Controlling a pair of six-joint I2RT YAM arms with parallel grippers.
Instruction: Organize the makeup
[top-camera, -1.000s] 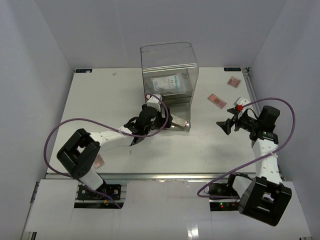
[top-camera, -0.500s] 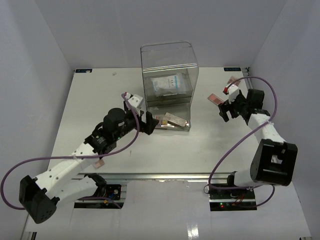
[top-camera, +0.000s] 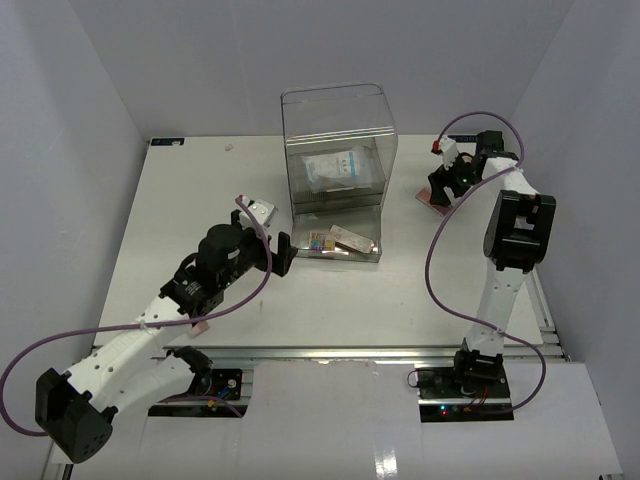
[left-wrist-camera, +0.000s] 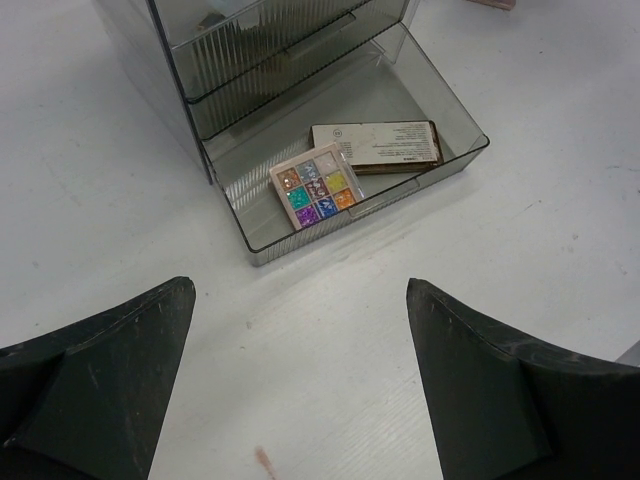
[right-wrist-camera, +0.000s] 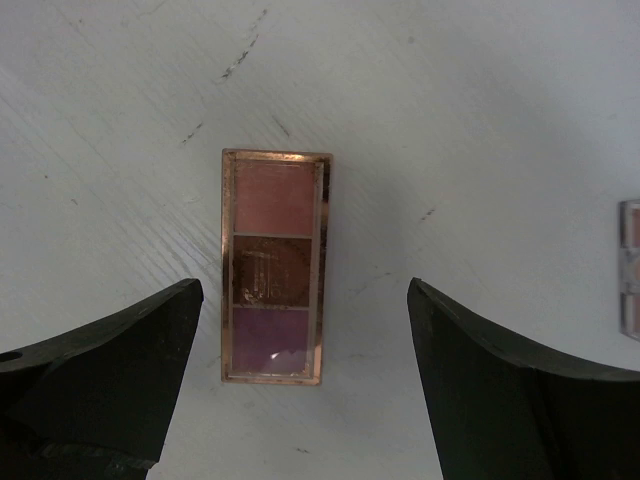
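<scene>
- Left wrist view: your left gripper (left-wrist-camera: 298, 288) is spread wide with nothing between its fingers (left-wrist-camera: 110, 360). It hangs over bare table (left-wrist-camera: 90, 180), in front of the pulled-out bottom drawer (left-wrist-camera: 245, 240) of the acrylic box (left-wrist-camera: 230, 40). In that drawer the multicolour palette (left-wrist-camera: 318, 186) lies flat near the front wall. The brown flat case (left-wrist-camera: 375, 146) lies just behind it and to its right, and they look to meet at a corner.
- Right wrist view: your right gripper (right-wrist-camera: 303, 290) is also wide open, looking straight down on the three-pan pink palette (right-wrist-camera: 273, 267). The palette lies flat on the table between the two fingers, nearer the left one, and neither finger touches it. You cannot tell how high the fingers are above it. A second palette (right-wrist-camera: 630, 270) shows at the right edge, well apart.
- Top view: the left gripper sits just left of the open drawer. The right gripper is at the far right of the table, to the right of the box. The pale sachet packet (top-camera: 335, 168) lies in an upper compartment of the box.
</scene>
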